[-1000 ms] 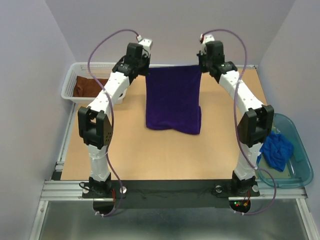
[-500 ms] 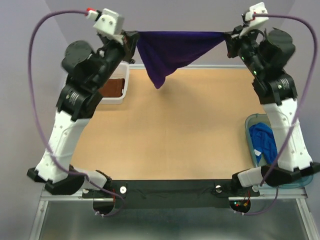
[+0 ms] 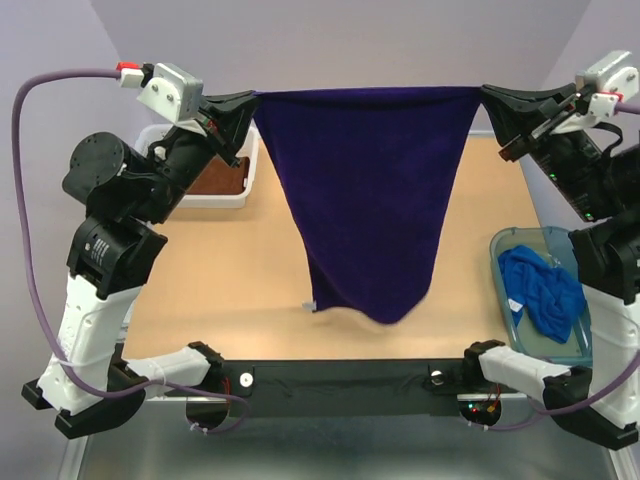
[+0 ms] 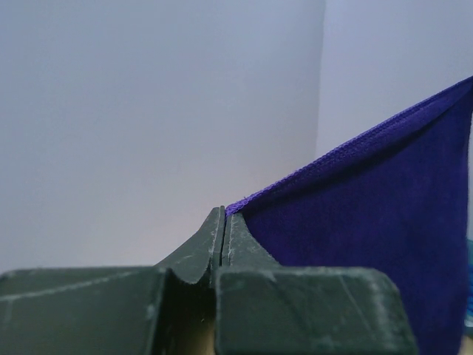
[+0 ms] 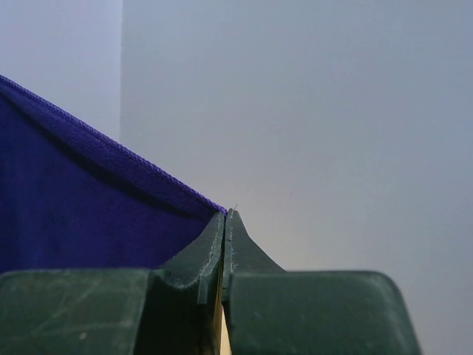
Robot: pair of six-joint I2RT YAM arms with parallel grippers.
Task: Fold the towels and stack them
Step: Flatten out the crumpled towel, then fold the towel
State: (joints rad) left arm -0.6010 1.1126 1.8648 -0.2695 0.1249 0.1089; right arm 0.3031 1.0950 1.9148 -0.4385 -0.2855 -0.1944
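The counter shows mainly in the top view. Above it hangs the dark purple towel, spread wide. At the counter's far left corner, a white basket holds the rust-brown towel. At its right edge, a blue tub holds the blue towel. The wrist views show close up that the left pincer and the right pincer are each clenched on a top corner of the purple towel. The small white tag at the towel's lower edge is too small to read.
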